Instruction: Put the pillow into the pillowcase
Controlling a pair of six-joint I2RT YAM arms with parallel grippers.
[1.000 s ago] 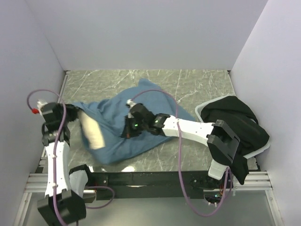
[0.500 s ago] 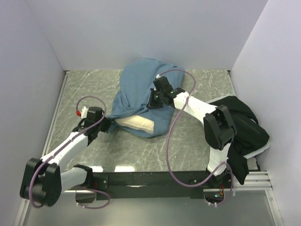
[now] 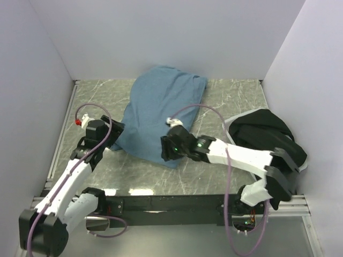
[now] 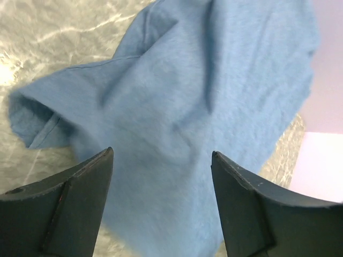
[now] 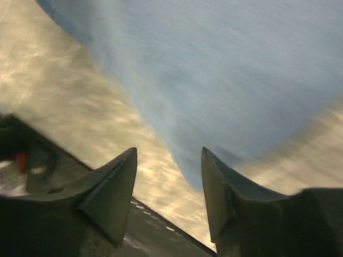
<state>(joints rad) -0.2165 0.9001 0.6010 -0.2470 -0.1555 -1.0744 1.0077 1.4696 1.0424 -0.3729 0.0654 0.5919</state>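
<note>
Left wrist alone shows the pillowcase (image 4: 177, 101) hem folded. Left gripper (image 4: 162, 155) wide, right gripper (image 5: 169, 152) parted — both empty at its edges. Open table (image 3: 236, 101) toward black bundle (image 3: 268, 134).

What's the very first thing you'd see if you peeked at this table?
A big blue pillowcase sprawls across the middle of the marbled table, reaching the back wall. The left gripper and the right gripper sit at its near edges, both open and holding nothing. A black fabric bundle is heaped at the table's right side.
</note>
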